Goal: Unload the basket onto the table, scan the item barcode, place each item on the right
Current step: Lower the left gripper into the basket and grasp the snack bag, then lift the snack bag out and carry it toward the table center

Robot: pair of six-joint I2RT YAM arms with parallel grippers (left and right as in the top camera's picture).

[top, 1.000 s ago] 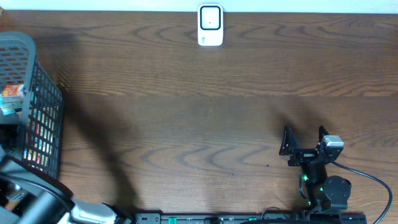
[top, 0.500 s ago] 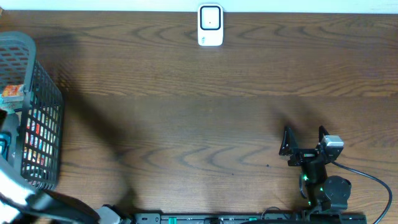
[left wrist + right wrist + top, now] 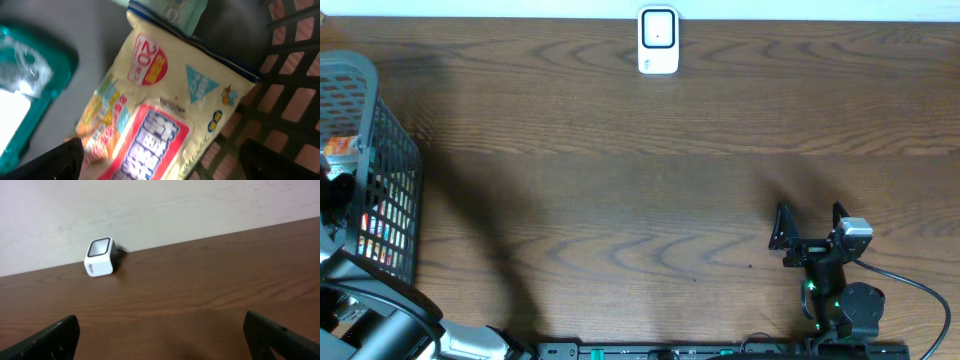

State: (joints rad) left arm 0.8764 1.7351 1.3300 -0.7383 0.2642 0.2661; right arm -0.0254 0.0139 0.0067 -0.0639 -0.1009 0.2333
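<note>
From overhead, you have the grey mesh basket point(image 3: 395, 200) at the left edge of the worktop point(image 3: 620, 180), with the left arm point(image 3: 380, 320) reaching into it from the near left corner. The white scanner point(image 3: 658, 40) sits at the far edge, and the right jaws are spread open near the right, well apart from both. In your left wrist view, the left jaws stand wide open, a dark fingertip point(image 3: 55, 162) at each lower corner, over a cream pouch point(image 3: 170, 100) with a red label. It lies in the basket between a teal-lidded pack point(image 3: 35, 100) on the left and the mesh wall on the right; whether a fingertip touches it you cannot tell. In your right wrist view, the right jaws are open on nothing, facing the scanner just beside the wall point(image 3: 150, 205).
</note>
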